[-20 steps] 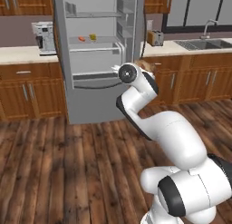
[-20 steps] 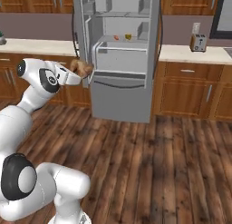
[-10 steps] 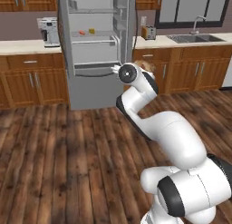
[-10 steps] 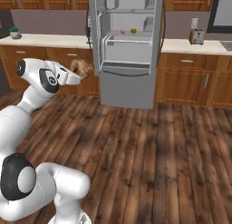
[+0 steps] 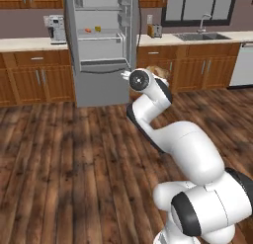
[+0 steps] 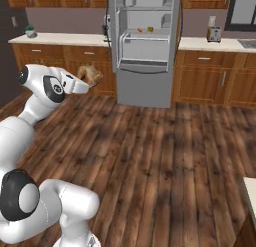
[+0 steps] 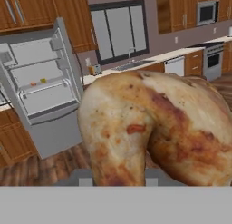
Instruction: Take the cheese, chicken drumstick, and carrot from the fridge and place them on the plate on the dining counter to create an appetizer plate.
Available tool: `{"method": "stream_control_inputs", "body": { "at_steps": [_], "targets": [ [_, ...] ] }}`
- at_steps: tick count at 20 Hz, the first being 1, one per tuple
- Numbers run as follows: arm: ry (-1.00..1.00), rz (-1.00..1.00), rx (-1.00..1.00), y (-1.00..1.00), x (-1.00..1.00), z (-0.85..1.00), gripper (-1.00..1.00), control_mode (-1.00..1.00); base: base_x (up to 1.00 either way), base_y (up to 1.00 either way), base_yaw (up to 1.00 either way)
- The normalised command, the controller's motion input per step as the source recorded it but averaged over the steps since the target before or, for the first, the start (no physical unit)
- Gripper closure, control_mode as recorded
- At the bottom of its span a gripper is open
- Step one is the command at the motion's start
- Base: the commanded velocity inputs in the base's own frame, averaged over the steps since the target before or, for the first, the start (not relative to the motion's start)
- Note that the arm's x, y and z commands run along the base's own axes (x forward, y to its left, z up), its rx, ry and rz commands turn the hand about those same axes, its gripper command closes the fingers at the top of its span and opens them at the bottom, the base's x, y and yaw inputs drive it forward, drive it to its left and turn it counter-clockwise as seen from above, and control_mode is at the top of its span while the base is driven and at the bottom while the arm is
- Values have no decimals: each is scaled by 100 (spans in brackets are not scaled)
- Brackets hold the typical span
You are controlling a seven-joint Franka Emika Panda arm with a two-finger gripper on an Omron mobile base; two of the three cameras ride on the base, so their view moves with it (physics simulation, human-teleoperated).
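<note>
Claw (image 6: 95, 76) is clenched on the chicken drumstick (image 7: 154, 132): you can see the golden-brown meat at the end of the arm in the right base view, and it sits right in front of the hand cam w/ the pale grey finger tips visible under it. In the left base view the drumstick (image 5: 157, 71) peeks out just behind the wrist joint, held up in the air over the floor, apart from any surface. Below you is dark wood plank flooring (image 5: 74, 159), running from the base to the cabinets. The fridge (image 5: 101, 45) stands well ahead w/ doors open, pale grey shelves inside; on a middle shelf you've got the carrot (image 5: 87, 30) and, just beside it to the right, the cheese (image 5: 98, 28). Both are tiny at this range, so shape detail is hard to tell. Brown wood cabinets (image 5: 34, 75) w/ a pale counter top flank the fridge on both sides. Left of the fridge there's a coffee machine (image 5: 56, 29) on the counter; right of it a toaster (image 5: 156, 30), then a sink (image 5: 200, 36) w/ tap under a window (image 5: 195, 6). In the hand cam, an oven (image 7: 212, 62) w/ a microwave (image 7: 207, 12) above sits far right.
</note>
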Motion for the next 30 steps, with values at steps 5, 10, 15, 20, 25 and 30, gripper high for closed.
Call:
{"method": "stream_control_inputs", "body": {
  "at_steps": [5, 10, 15, 20, 25, 30],
  "targets": [
    [0, 0, 0, 0, 0, 0, 100, 100, -100, -4, 0],
    [0, 0, 0, 0, 0, 0, 100, 100, -100, -14, 0],
    [0, 0, 0, 0, 0, 0, 100, 100, -100, -26, -3],
    [0, 0, 0, 0, 0, 0, 100, 100, -100, -46, -7],
    [0, 0, 0, 0, 0, 0, 100, 100, -100, -57, -8],
    [0, 0, 0, 0, 0, 0, 100, 100, -100, -82, -12]
  ]
}}
